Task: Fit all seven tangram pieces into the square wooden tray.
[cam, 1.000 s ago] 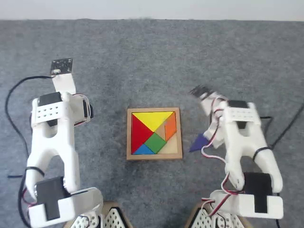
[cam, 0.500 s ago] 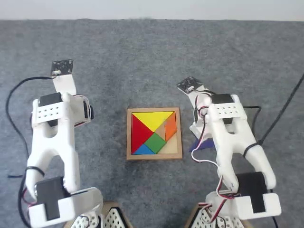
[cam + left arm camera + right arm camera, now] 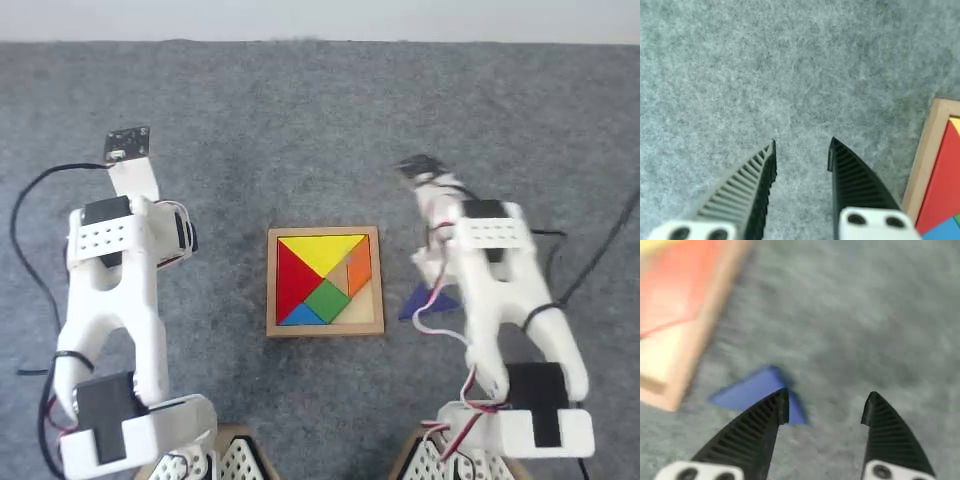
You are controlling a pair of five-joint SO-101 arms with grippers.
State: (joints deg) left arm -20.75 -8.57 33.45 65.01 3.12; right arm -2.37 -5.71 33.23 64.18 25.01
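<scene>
One blue triangle (image 3: 755, 390) is lying on the carpet just beside the wooden tray (image 3: 325, 329). The right gripper (image 3: 827, 400) is hovering over it, fingers parted and empty. The left gripper (image 3: 802, 147) is gaping, holding nothing.

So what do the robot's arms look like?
The left arm and right arm are chunky white plastic with black motor blocks. Thin red, white and black wires loop along them. The fingers are black and pointed, with little ridges like teeth.
</scene>
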